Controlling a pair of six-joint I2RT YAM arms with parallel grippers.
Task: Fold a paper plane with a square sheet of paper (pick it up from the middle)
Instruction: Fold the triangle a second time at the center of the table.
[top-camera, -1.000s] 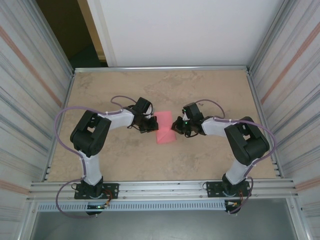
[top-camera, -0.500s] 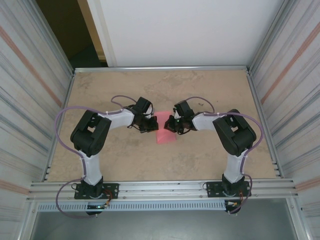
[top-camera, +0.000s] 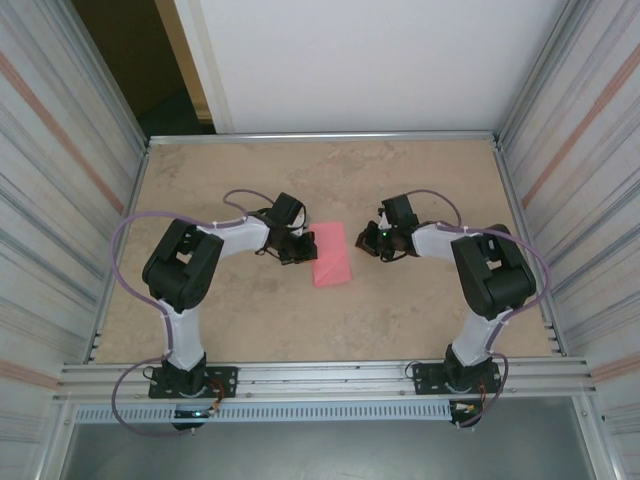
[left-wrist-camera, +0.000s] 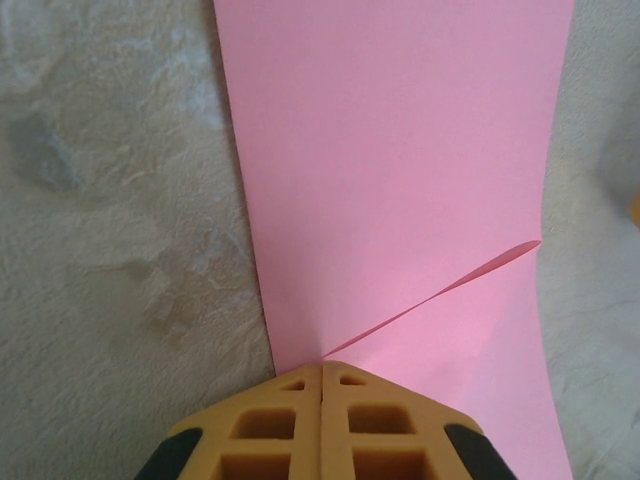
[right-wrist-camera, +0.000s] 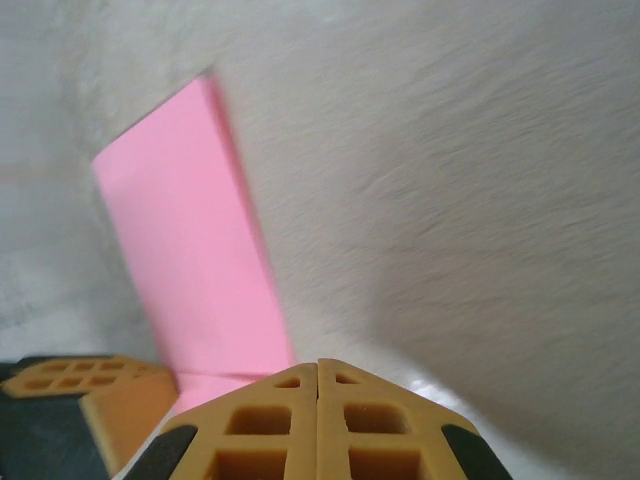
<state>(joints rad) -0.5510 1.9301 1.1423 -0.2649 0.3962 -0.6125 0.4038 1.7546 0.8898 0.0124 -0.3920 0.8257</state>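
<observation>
The pink sheet of paper (top-camera: 331, 255) lies flat in the middle of the table (top-camera: 250, 170), between the two arms. It is folded into a narrow oblong, longer than it is wide, and sits a little askew.

The left tool (top-camera: 301, 247) reaches in from the left with its tip at the paper's left long edge, about halfway along. In the left wrist view the paper (left-wrist-camera: 400, 170) spreads away from the left tool (left-wrist-camera: 322, 375). The two yellow fingers (left-wrist-camera: 270, 430) are pressed tight together, and their point rests right at the near edge of the sheet. I see nothing caught between them. A slanting edge of one paper layer runs from that point up to the far right side of the sheet. Mottled beige table (left-wrist-camera: 110, 200) shows on the left.

The right tool (top-camera: 366, 240) sits near the paper's right side, toward its far corner. From above, a strip of bare table shows between the two. Its own camera shows the right tool (right-wrist-camera: 318, 372) closed as well, fingers (right-wrist-camera: 370, 435) flush against each other and holding nothing. Beyond it the paper (right-wrist-camera: 190, 250) stretches away over the table (right-wrist-camera: 450, 200). The yellow tip of the left tool (right-wrist-camera: 95, 395) shows at the lower left, beside the sheet's near end.
</observation>
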